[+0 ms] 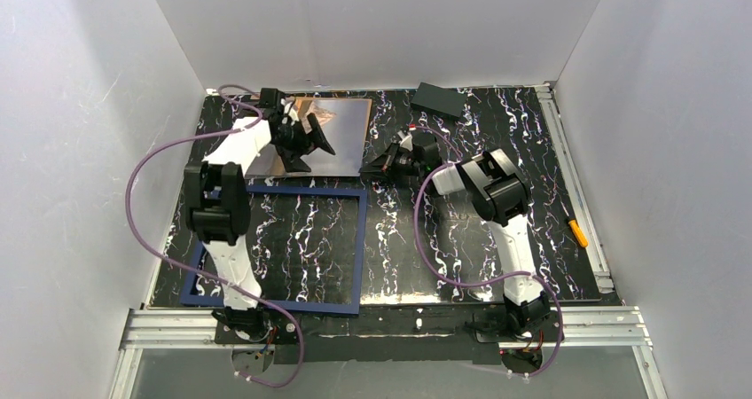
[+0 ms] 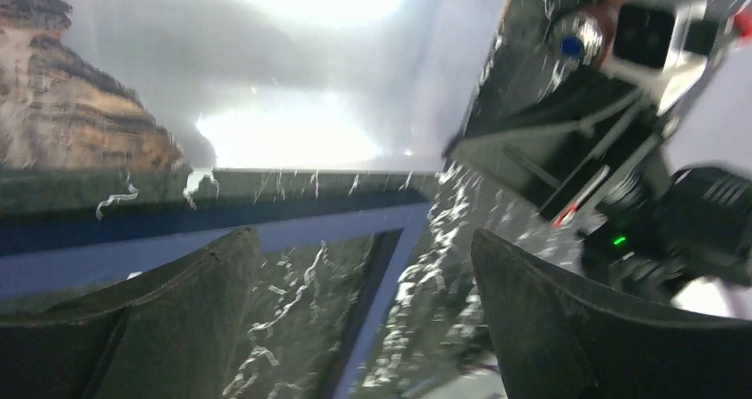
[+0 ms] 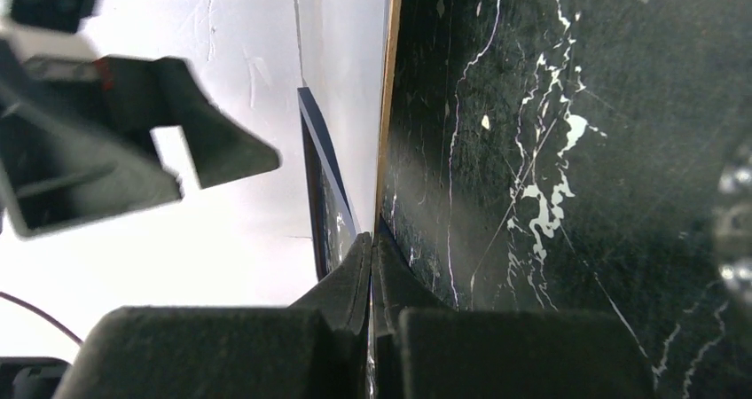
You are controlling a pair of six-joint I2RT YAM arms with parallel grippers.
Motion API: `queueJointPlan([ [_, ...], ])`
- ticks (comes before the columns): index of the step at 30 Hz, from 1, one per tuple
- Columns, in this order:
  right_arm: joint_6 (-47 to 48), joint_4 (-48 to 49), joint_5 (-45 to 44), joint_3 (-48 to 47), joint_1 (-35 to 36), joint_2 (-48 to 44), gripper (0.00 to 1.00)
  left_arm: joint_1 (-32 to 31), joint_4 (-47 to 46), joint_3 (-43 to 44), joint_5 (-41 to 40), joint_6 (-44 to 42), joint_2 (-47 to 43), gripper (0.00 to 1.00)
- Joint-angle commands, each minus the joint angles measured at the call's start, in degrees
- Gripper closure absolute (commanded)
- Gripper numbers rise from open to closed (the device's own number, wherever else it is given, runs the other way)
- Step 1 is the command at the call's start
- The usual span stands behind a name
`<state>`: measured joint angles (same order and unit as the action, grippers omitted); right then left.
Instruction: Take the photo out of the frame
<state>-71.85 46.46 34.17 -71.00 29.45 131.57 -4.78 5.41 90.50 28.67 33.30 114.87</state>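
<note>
The photo [image 1: 332,124], a glossy print with a brown mountain [image 2: 62,106], lies at the back left of the table, just beyond the frame. The frame [image 1: 359,239] is a thin navy border lying flat, with the marble table showing through its middle. My left gripper [image 1: 312,148] hovers open over the photo's near part, its dark fingers [image 2: 186,319] wide apart with nothing between them. My right gripper [image 1: 372,164] is at the photo's near right corner. Its jaws [image 3: 371,244] are shut on the photo's thin brown edge [image 3: 387,106].
A black block [image 1: 441,100] lies at the back of the table. An orange-handled tool [image 1: 577,232] rests by the right rail. White walls close in on three sides. Purple cables loop out from both arms.
</note>
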Motion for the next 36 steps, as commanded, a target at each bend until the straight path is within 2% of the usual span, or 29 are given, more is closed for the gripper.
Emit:
queueJointPlan([
  [1,-0.55,0.97,3.33,-0.47,-0.88,-3.3,0.99,-6.35,0.73,-8.33,-12.19,-17.88,-12.01,0.1],
  [3,-1.47,0.72,3.66,-0.45,-0.89,-3.79,0.99,-8.66,-5.7,-14.59,-16.52,-24.54,-15.14,0.09],
  [6,-3.26,0.31,4.14,-0.16,-1.01,-4.49,0.99,-10.77,-14.72,-22.57,-17.17,-35.54,-17.8,0.09],
  [8,-4.49,0.53,4.59,0.11,-1.15,-4.88,0.99,-11.32,-18.38,-25.55,-16.26,-42.54,-18.63,0.1],
  [10,-4.78,0.31,4.66,0.3,-1.24,-5.53,0.99,-11.36,-19.09,-26.26,-16.12,-45.47,-18.58,0.1],
  [13,-4.74,-0.62,5.11,0.53,-1.24,-6.51,0.99,-11.5,-15.26,-24.09,-14.34,-47.64,-17.2,0.14],
  [16,-5.85,-0.2,5.54,1.3,-1.41,-7.32,0.99,-12.25,-16.95,-24.54,-13.26,-49.56,-15.52,0.17],
  [22,-7.33,-0.09,5.58,2.18,-1.43,-8.54,0.99,-15.96,-23.08,-25.52,-19.13,-54.62,-13.17,0.24],
  [27,-7.32,-0.66,5.56,2.01,-1.47,-8.45,0.99,-20.17,-27.99,-27.35,-31.06,-61.46,-12.48,0.23],
  [29,-7.33,-0.75,5.56,1.84,-1.43,-8.27,0.99,-21.09,-29.83,-28.51,-32.95,-62.82,-12.89,0.28],
  [33,-7.18,-1.13,5.57,1.42,-1.42,-7.77,0.99,-21.24,-28.54,-30.63,-32.42,-59.35,-16.68,0.33],
  [36,-6.9,-1.43,5.48,0.69,-1.49,-7.35,0.99,-21.33,-24.59,-31.96,-30.75,-53.63,-21.65,0.28],
])
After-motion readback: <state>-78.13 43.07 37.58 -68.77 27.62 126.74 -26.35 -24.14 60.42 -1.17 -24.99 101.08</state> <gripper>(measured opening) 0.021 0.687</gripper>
